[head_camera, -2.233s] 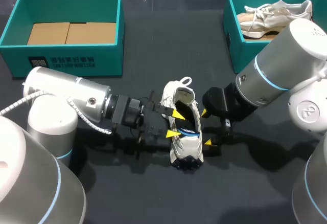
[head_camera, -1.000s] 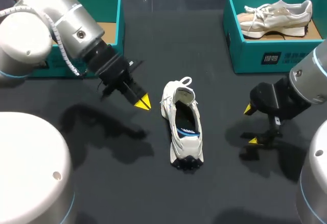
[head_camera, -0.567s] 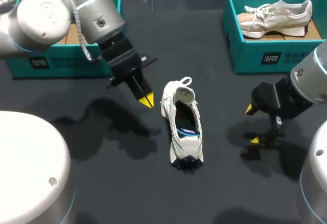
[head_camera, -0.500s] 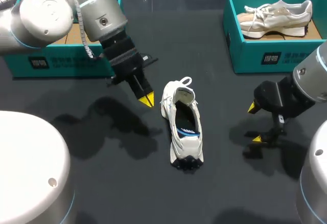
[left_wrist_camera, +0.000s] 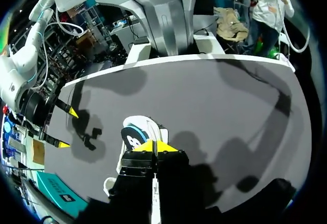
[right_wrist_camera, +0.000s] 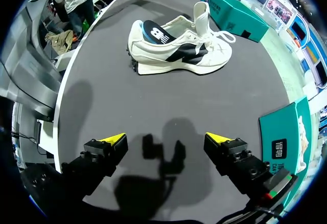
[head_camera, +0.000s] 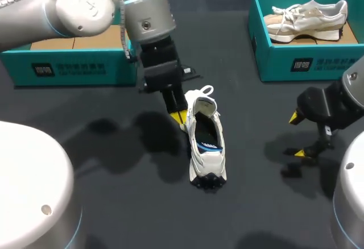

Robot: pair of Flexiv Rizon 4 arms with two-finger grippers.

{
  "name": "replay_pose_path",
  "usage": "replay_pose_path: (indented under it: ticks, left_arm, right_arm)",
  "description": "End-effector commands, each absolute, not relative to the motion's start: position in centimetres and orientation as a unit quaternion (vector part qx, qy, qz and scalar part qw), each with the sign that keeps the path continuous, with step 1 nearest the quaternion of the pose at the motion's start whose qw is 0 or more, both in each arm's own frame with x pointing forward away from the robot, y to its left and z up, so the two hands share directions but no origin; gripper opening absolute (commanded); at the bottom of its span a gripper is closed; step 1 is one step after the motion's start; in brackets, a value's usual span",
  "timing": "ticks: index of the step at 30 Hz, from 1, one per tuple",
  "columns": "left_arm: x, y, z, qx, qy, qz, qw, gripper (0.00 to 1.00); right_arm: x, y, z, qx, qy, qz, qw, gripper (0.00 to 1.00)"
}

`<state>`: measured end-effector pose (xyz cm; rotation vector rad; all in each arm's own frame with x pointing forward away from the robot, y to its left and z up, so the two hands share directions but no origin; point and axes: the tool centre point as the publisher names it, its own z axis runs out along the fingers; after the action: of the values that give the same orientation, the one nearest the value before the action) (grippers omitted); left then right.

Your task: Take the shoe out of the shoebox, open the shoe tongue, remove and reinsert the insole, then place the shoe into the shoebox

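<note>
Cannot make out a single word or number. Can see a dark line of print on the front wall of the empty shoebox (head_camera: 68, 69), beyond the left gripper (head_camera: 178, 116) and off to its left. Looks like a square mark followed by small characters, too fine to read. Can see the same sort of dark line on the front wall of the second shoebox (head_camera: 314, 65), beyond the right gripper (head_camera: 297, 135). Turns up sideways beside that gripper in its wrist view, equally unreadable. Can spot a blue-and-white emblem on the insole heel of the shoe (head_camera: 206, 141), just beside the left gripper's tips, and a dark emblem on its side, ahead of the right gripper.
</note>
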<state>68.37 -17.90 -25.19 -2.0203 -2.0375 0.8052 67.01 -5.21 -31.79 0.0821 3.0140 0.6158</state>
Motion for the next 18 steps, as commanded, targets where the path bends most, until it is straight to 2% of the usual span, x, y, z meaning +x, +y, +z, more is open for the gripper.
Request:
replay_pose_path:
  ticks: [1,13,18]
  left_arm:
    - [68.1,-19.9,-26.3,-0.7,-0.665,0.229,0.124,0.0]
    - [68.0,-21.1,-27.0,-0.71,-0.654,0.221,0.138,0.0]
    - [66.4,-22.1,-28.9,-0.724,-0.639,0.215,0.146,0.0]
  right_arm:
    - [66.8,-5.3,-31.7,0.027,0.979,0.199,0.034,1.0]
    - [66.8,-5.3,-31.7,0.027,0.979,0.199,0.034,1.0]
    - [66.8,-5.3,-31.7,0.027,0.979,0.199,0.034,1.0]
